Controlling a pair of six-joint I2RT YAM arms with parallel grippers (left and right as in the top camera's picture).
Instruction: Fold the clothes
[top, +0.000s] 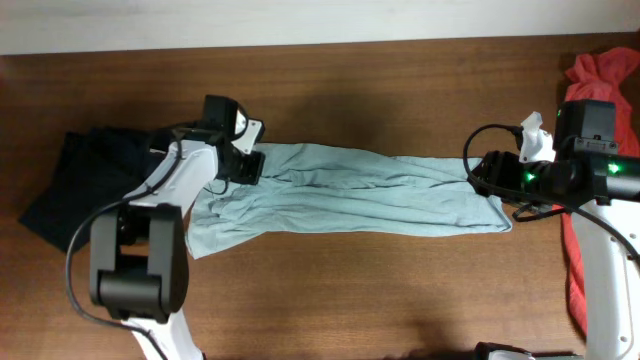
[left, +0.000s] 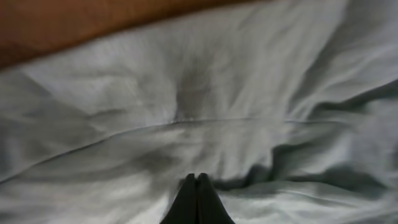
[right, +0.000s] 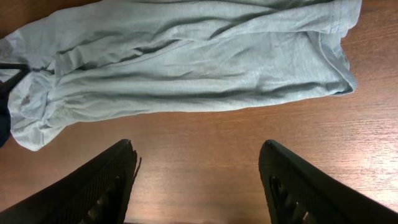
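The pale grey-blue T-shirt (top: 350, 195) lies stretched and wrinkled, left to right, across the middle of the wooden table. My left gripper (top: 248, 165) is at its upper left end. In the left wrist view its fingertips (left: 196, 179) are pressed together right down on the cloth (left: 186, 93), pinching it. My right gripper (top: 480, 180) is by the shirt's right end. In the right wrist view its jaws (right: 198, 149) are wide open and empty over bare wood, with the shirt (right: 186, 62) lying just beyond them.
A dark navy garment (top: 80, 180) lies at the left, partly under the left arm. A red-orange garment (top: 600, 70) lies at the far right and runs down beside the right arm. The table's back edge meets a pale wall.
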